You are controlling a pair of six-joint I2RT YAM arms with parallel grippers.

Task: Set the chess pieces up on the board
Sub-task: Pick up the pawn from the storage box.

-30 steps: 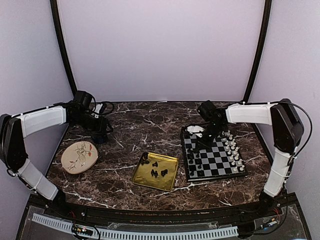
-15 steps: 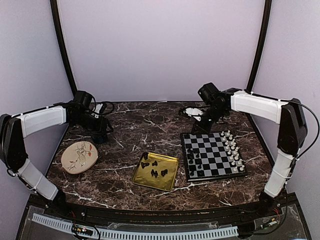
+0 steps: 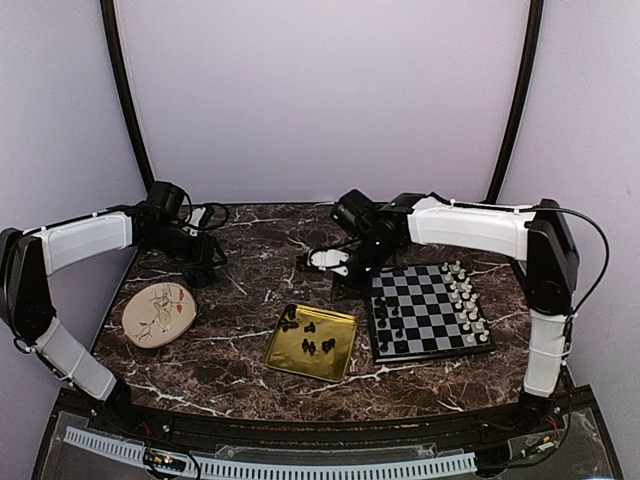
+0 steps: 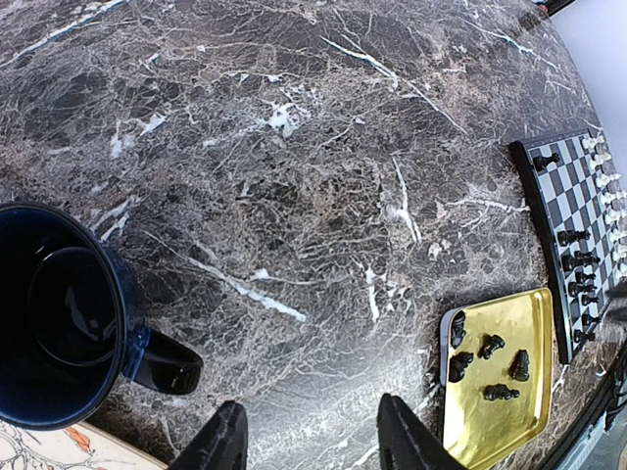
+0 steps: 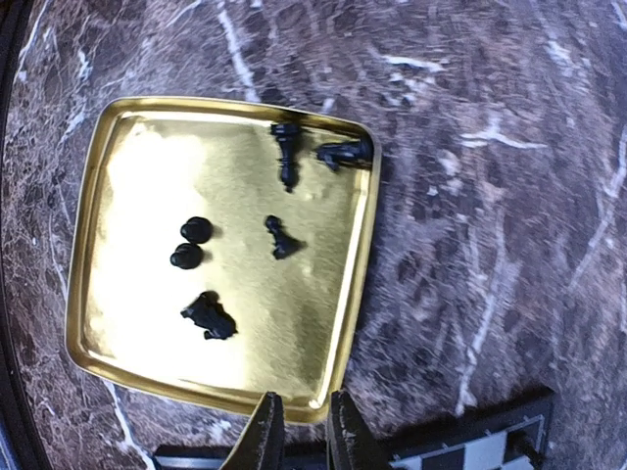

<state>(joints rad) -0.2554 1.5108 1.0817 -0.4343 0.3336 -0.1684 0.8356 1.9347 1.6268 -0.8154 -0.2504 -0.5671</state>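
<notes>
The board (image 3: 428, 310) lies at the right, with black chess pieces (image 3: 385, 315) along its left columns and white ones (image 3: 465, 295) along its right. Several more black pieces (image 5: 282, 238) lie loose in the gold tray (image 5: 147, 196), most toppled. My right gripper (image 3: 325, 258) hovers just left of the board's far corner; in its wrist view the right gripper (image 5: 304, 397) hangs over the tray's edge, jaws a narrow gap apart and empty. At the far left my left gripper (image 3: 205, 270) stands half open and empty, the left gripper (image 4: 312, 403) over bare marble.
A dark blue mug (image 4: 59, 313) stands just under the left gripper's left side. A round floral plate (image 3: 160, 312) lies at the near left. The tray (image 3: 312, 342) sits between plate and board. A corner of the board (image 5: 490, 450) shows beside the right fingers.
The right arm has swung left, from over the board's far edge to the marble between board and tray. The left arm has not moved.
</notes>
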